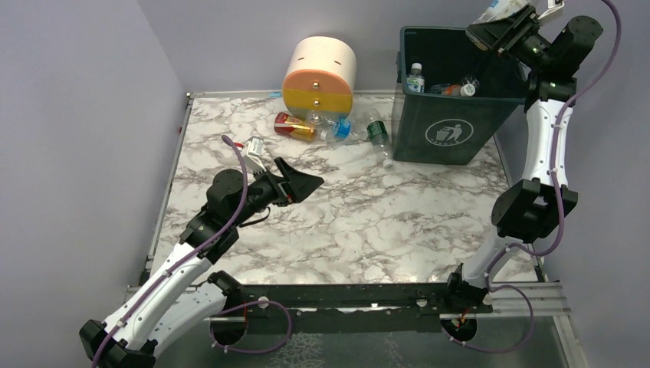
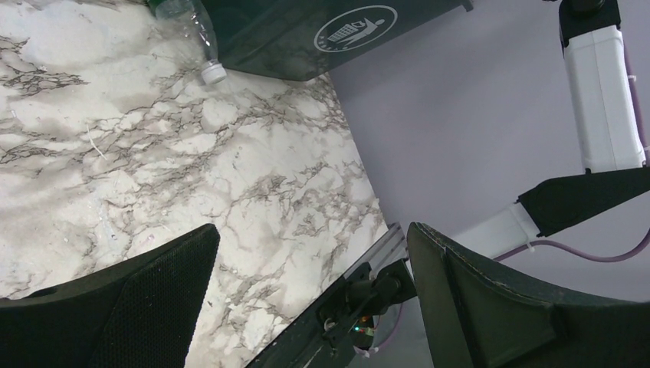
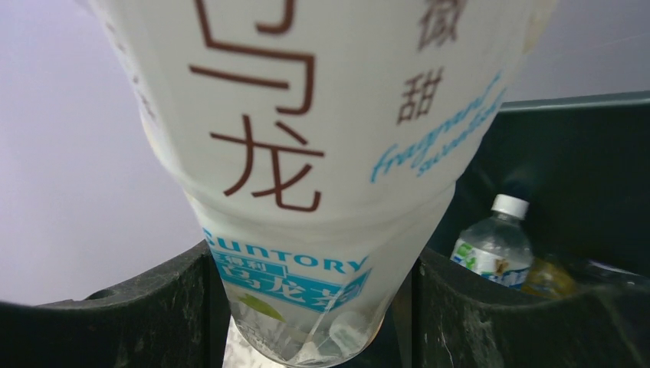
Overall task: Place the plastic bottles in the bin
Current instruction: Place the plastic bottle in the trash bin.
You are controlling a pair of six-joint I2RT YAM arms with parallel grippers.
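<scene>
Right fingers [image 3: 498,318] hold white-labelled bottle [image 3: 306,153] (above bin [image 1: 479,126]).

On the marble-patterned table [image 1: 368,222], the bin [image 1: 452,134] is stood far right, a round drawer unit [image 1: 320,73] far centre. Plastic bottles [image 1: 295,126] are laid between them, a can [image 1: 254,146] further left.

The right gripper [image 1: 507,29] grips a white-labelled bottle [image 1: 502,9] above the far corner of the bin [image 1: 452,138]; the left gripper [image 1: 303,184], jaws spread, hovers over the marble table [image 1: 383,222].
</scene>
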